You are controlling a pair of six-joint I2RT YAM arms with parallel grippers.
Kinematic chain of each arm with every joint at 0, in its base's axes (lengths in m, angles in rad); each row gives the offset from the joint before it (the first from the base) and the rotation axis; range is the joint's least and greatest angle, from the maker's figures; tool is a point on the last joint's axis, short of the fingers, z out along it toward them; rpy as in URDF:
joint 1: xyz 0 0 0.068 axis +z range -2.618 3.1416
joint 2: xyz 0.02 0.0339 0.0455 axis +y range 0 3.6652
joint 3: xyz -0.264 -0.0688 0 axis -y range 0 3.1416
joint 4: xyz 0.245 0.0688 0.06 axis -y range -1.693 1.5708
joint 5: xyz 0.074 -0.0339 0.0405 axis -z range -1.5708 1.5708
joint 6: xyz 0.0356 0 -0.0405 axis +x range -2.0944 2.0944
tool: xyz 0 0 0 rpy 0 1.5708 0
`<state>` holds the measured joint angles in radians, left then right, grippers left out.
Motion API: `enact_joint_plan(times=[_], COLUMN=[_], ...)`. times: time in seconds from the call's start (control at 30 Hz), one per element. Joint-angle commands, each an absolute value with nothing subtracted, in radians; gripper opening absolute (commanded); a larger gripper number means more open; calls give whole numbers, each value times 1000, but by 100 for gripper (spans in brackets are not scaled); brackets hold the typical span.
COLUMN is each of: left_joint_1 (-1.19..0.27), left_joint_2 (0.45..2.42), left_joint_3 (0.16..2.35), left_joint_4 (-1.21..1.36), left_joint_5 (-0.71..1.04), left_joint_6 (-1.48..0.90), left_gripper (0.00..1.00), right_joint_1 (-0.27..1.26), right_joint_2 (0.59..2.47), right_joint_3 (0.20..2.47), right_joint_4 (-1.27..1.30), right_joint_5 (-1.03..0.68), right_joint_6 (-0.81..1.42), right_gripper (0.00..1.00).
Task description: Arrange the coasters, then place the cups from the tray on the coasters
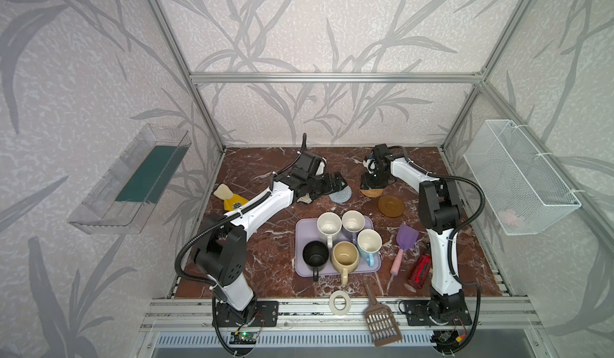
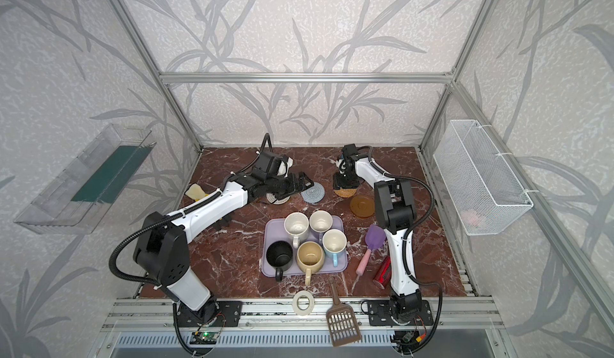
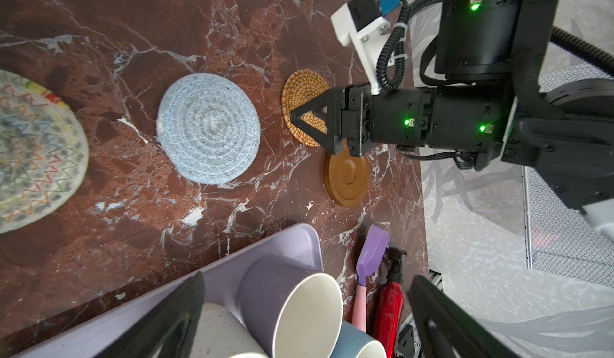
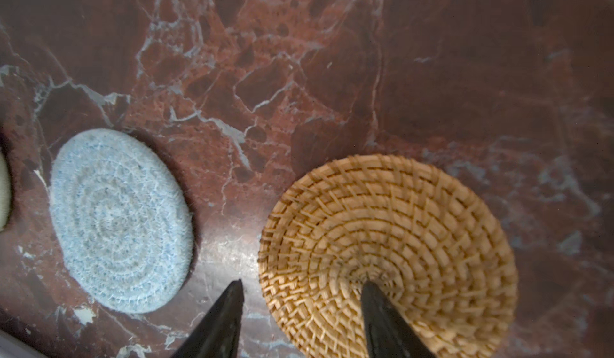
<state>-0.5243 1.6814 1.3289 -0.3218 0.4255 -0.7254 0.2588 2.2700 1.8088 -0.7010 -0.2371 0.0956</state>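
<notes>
**At the far end of the table, both grippers over the coaster row**

Along the far part of the red marble table [image 1: 259, 250], four coasters lie flat in a loose row. From left to right I see the white woven coaster [image 3: 33, 153], largely hidden under the left arm in both top views. Next come the grey-blue coaster [image 1: 340, 195] and the rattan coaster [image 4: 398, 233]. A little nearer and further right lies one brown wooden coaster [image 1: 391, 206].

The right gripper [image 4: 301, 285] points straight down at the rattan coaster. Its jaws stand partly apart, astride the coaster's left rim. One fingertip [image 4: 375, 306] is at the coaster's middle. The other is just off the rim, over the bare marble between the rattan and grey-blue coasters. It clamps nothing.

The left gripper [image 1: 337, 183] reaches in high from the left and hovers above the left edge of the grey-blue coaster, its jaws spread wide and empty.

Nearer, at mid-table, the tray [image 1: 305, 231] carries all five cups upright:
- the white speckled cup [image 1: 329, 226] and the lavender cup [image 1: 353, 223] on its far side
- the black cup [image 1: 315, 255], the cream-yellow cup [image 1: 345, 256] and the light blue cup [image 1: 369, 243] nearer

Right of the tray lie a purple scoop [image 1: 403, 246] and a red bottle [image 1: 420, 270].
</notes>
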Motion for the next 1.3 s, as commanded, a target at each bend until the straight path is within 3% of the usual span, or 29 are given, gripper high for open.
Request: enact_joint_plan(times=[0.0, 0.67, 1.27], left_joint_1=[-531, -538, -539], left_joint_2=[1682, 1657, 1615], left_joint_3=[1357, 1296, 1255], left_joint_4=[-314, -251, -239], left_joint_5=[416, 448, 422], left_joint_6=[-734, -790, -798], left_gripper=[98, 99, 98], right_joint_1=[256, 311, 322], right_joint_2=[2287, 2291, 2242], right_joint_3=[1821, 1804, 1796], right_joint_4=[-741, -781, -763], right_joint_5=[-258, -262, -206], right_joint_6=[86, 70, 68], right_gripper=[56, 48, 49])
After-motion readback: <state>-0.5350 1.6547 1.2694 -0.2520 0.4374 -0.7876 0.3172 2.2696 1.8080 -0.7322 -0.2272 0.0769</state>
